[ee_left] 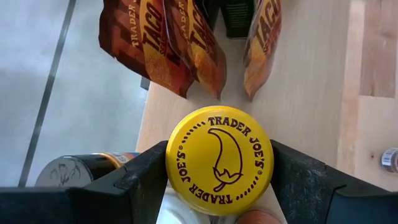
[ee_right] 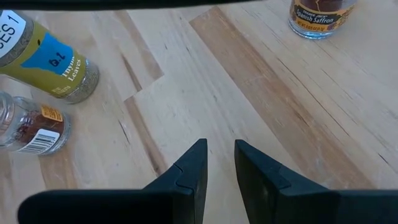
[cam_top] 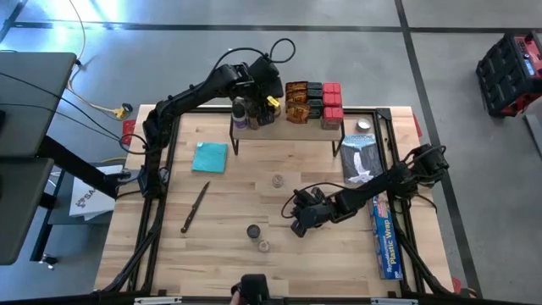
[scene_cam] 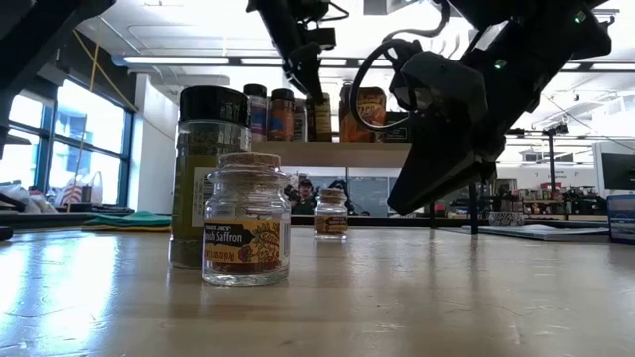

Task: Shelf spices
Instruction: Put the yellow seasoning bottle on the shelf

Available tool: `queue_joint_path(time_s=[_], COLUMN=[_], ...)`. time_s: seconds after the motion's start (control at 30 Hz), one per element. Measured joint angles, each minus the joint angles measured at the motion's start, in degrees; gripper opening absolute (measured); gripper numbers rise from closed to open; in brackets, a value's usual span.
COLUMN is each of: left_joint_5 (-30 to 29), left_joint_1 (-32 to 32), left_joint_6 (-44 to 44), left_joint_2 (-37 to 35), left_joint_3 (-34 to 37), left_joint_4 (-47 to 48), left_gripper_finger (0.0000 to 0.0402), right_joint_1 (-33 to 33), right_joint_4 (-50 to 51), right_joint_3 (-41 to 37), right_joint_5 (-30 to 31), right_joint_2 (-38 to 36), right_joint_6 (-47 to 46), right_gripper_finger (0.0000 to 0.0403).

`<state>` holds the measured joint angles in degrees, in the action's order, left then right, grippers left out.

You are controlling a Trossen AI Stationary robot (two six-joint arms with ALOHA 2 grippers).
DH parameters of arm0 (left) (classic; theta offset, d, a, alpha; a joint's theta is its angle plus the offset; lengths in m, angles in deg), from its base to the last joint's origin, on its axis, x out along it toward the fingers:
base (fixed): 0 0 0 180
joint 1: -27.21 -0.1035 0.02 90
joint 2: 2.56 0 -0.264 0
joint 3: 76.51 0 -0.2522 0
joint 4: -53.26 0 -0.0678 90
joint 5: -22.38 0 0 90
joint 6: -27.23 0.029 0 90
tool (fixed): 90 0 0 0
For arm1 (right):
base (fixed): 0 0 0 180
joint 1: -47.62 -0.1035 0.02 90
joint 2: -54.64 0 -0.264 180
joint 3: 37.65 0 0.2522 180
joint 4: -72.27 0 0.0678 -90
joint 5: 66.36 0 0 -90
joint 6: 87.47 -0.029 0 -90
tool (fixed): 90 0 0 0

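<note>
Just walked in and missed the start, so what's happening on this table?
The robot is shelving spices. Its left hand grips a yellow-lidded jar over the shelf, next to the orange-brown packets already there. The right hand, nearly closed and empty, hovers low over the table by three jars not yet shelved.

Robotics lab or workshop, not a home kitchen. Grey concrete floor point(cam_top: 254, 25) with dark seam lines surrounds the wooden counter point(cam_top: 254, 182), which sits in a black metal frame. Yellow cable point(cam_top: 85, 51) trails over the floor beyond the left claw point(cam_top: 269, 100). Red and black tool case point(cam_top: 513, 68) far off past the right claw point(cam_top: 299, 222). Behind: large windows point(scene_cam: 84, 139), strip lighting point(scene_cam: 189, 60), cluttered benches, a person point(scene_cam: 303, 193).
</note>
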<state>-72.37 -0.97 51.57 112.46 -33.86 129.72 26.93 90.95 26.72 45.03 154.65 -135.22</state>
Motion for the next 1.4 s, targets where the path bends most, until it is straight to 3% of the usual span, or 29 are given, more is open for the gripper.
queue_joint_path(time_s=[0.93,1.4], left_joint_5=[0.01,-1.7], left_joint_1=[-0.31,-0.35], left_joint_6=[1.72,2.65], left_joint_2=[-0.02,-0.17], left_joint_3=[0.0,0.0], left_joint_4=[-0.13,-4.08], left_gripper_finger=[0.0252,0.0298], right_joint_1=[0.0,0.02], right_joint_4=[-0.02,-0.02], right_joint_3=[0.0,0.0], right_joint_5=[-0.11,-0.13], right_joint_2=[0.0,0.0], right_joint_6=[-0.02,-0.26], right_gripper_finger=[0.0076,0.0076])
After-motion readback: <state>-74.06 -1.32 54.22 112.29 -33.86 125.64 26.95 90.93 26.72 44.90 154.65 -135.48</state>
